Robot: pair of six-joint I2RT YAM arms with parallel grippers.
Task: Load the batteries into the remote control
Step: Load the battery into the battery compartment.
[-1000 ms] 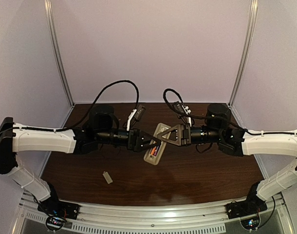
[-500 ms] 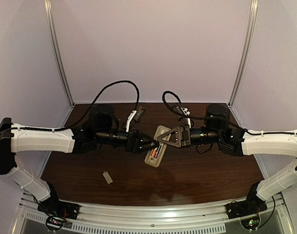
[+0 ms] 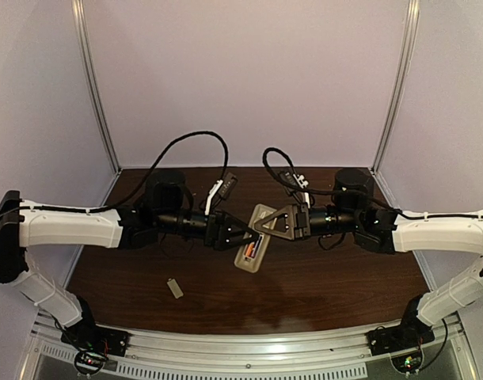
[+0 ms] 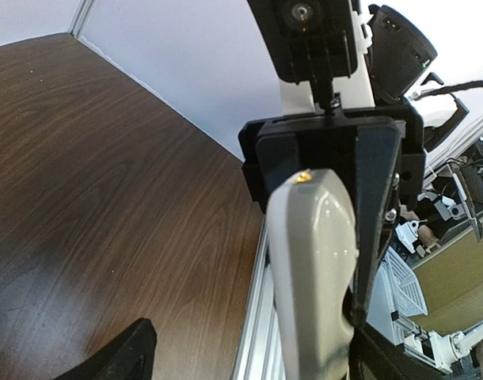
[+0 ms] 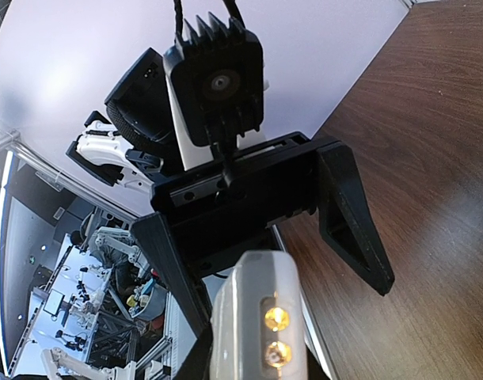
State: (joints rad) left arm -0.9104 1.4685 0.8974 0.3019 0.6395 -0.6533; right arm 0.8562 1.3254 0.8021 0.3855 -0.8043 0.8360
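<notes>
The remote control (image 3: 260, 215) hangs tilted above the table's middle, my right gripper (image 3: 265, 224) shut on its far end. Two batteries, one orange and one pale, lie side by side in its open bay at the lower end. My left gripper (image 3: 243, 235) is open right beside that lower end. In the left wrist view the beige remote control (image 4: 313, 261) runs up between my left gripper's (image 4: 249, 360) wide-apart fingers. In the right wrist view the remote control's end (image 5: 253, 317) shows two gold contacts, my right gripper (image 5: 249, 374) is mostly hidden beneath it, and the left fingers (image 5: 348, 218) straddle it.
A small flat grey cover piece (image 3: 175, 288) lies on the wooden table (image 3: 321, 285) at the front left. White walls enclose the table on three sides. An aluminium rail (image 3: 249, 348) runs along the near edge between the arm bases.
My left gripper has barely moved and is still at the edge of the battery bay. The right arm and remote have barely moved.
</notes>
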